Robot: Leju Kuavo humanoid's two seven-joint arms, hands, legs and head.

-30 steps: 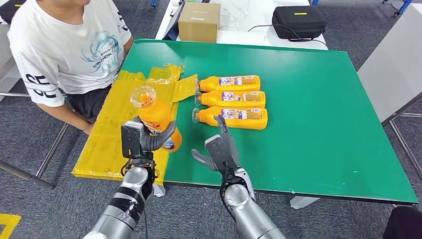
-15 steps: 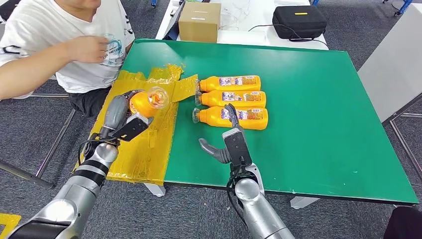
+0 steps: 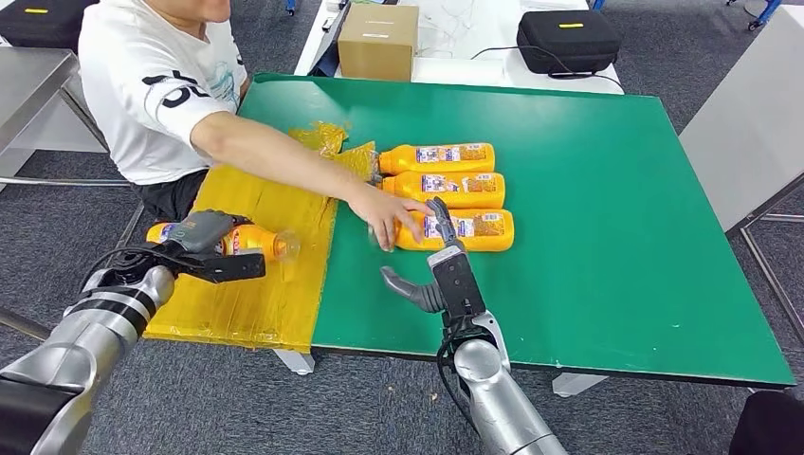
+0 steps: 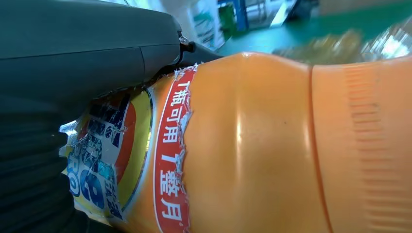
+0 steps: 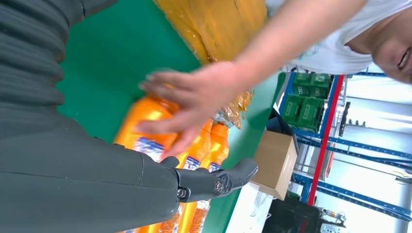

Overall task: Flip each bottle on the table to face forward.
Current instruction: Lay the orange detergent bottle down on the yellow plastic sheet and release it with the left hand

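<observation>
My left hand (image 3: pixel 204 237) has swung out and down to my left: a second ago it held the bottle (image 3: pixel 237 240) upright near the edge of the yellow sheet (image 3: pixel 284 284), cap up; now the bottle lies on its side in that grip, low over the sheet's outer part, cap pointing in toward the green table (image 3: pixel 616 237). My fingers are wrapped around its label end, and the left wrist view shows the torn label and orange body pressed right against my palm. I judge this bottle turned over and close to being set down, though I cannot tell whether it touches the sheet yet.

The other change is the person (image 3: pixel 161 85). Their arm has come across the sheet, and their hand (image 3: pixel 379 216) now rests on the neck end of the nearest bottle (image 3: pixel 465 229) in the row of three. That hand lies just ahead of my right hand (image 3: pixel 438 275), which hovers with fingers apart, holding nothing, one fingertip near that same bottle. With their hand there, reaching in now risks a collision, so I would wait.

Containers: beyond the row, well away from either hand, a closed cardboard box (image 3: pixel 379 40) and a zipped black case (image 3: pixel 569 40) stand on a white table; I cannot see their contents.
</observation>
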